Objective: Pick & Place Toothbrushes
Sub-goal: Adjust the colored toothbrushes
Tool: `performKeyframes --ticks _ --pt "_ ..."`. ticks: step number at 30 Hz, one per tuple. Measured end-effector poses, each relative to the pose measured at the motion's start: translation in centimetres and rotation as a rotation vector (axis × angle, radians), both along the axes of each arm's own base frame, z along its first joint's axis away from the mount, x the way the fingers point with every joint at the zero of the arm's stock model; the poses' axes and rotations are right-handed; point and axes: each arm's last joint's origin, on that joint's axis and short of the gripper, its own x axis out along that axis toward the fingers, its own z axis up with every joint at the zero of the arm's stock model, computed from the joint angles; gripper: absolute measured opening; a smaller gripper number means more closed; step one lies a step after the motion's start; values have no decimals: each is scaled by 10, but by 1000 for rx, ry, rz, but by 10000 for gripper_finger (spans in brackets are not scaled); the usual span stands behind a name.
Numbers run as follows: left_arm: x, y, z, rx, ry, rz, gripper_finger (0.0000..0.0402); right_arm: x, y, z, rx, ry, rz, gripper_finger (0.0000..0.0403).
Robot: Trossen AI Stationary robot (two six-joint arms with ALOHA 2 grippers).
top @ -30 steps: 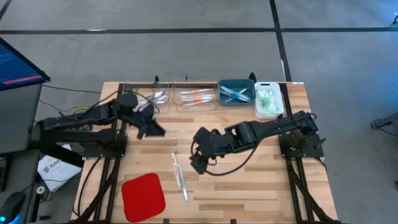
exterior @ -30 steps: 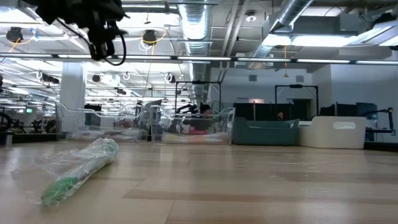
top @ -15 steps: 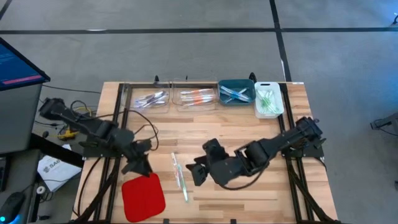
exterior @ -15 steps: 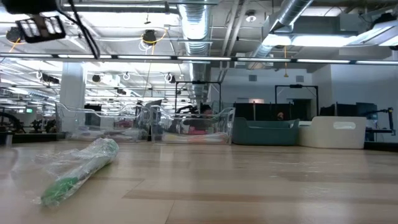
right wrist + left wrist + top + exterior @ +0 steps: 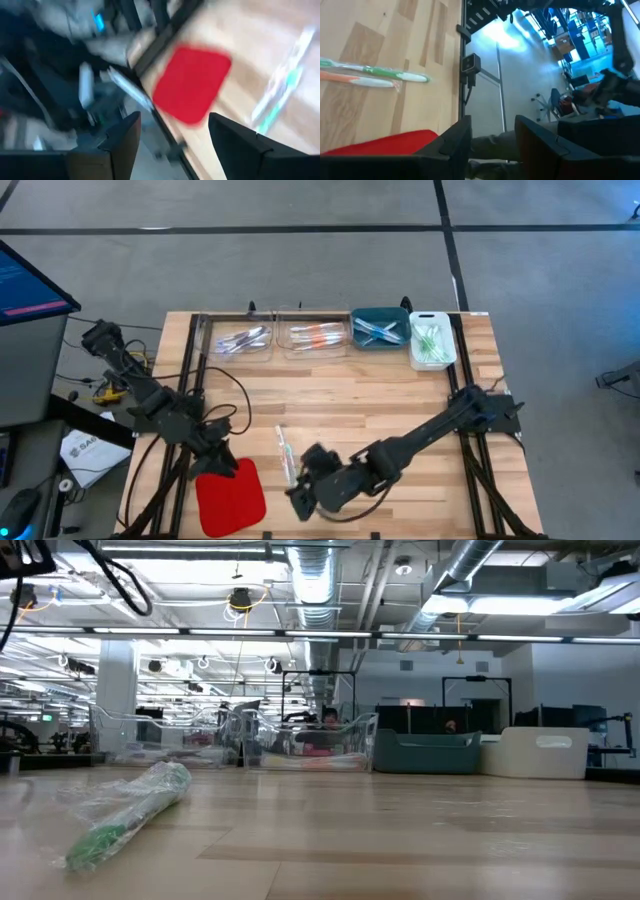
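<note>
While both arms sit low near the front of the table (image 5: 400, 405), you have two toothbrushes (image 5: 285, 455) lying loose on the wood, side by side and end-on toward the front edge, between the two hands. In the low view the nearer one shows as a green-ended stick in a clear wrapper (image 5: 125, 812) resting flat on the boards.

Your left hand (image 5: 222, 463) hovers at the upper edge of the red pad (image 5: 231, 496); its wrist camera shows its two dark fingers (image 5: 451, 145) parted with nothing between them. That same view catches a green-accented and an orange-accented brush lying together on the planks.

Your right hand (image 5: 300, 495) is just past the front end of the loose toothbrushes, close to the table's front edge and just beside the pad. Its fingers (image 5: 122, 137) stand wide apart and empty.

Along the back edge you have four bins in a row: two clear bins (image 5: 278, 340), a teal bin (image 5: 379, 315) and a white bin (image 5: 431, 320), each already holding sorted brushes.
</note>
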Motion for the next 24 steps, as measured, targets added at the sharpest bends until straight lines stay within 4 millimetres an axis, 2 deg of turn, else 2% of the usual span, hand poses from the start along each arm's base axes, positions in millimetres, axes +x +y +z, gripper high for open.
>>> performKeyframes --ticks 3,6,8,12,17,19,21,24 --pt "-4 -4 0 -12 3 3 145 10 5 -25 25 75 54 227" --pt "-7 -7 0 -10 -3 -4 145 23 5 -47 94 108 10 227" --pt "-9 -9 1 -7 -12 2 145 37 5 -63 164 78 -39 227" --pt "-10 -11 2 -5 -26 19 145 66 2 -83 275 -54 -83 227" --pt "-11 -11 3 -16 -34 35 145 87 -9 -114 353 -83 -152 211" --pt "-11 -11 3 -23 -30 40 145 89 -12 -114 355 -93 -168 197" --pt "-10 -11 3 -24 -31 42 145 90 -15 -106 355 -123 -163 176" --pt "-10 -11 3 -27 -34 42 145 86 -16 -99 320 -104 -130 122"
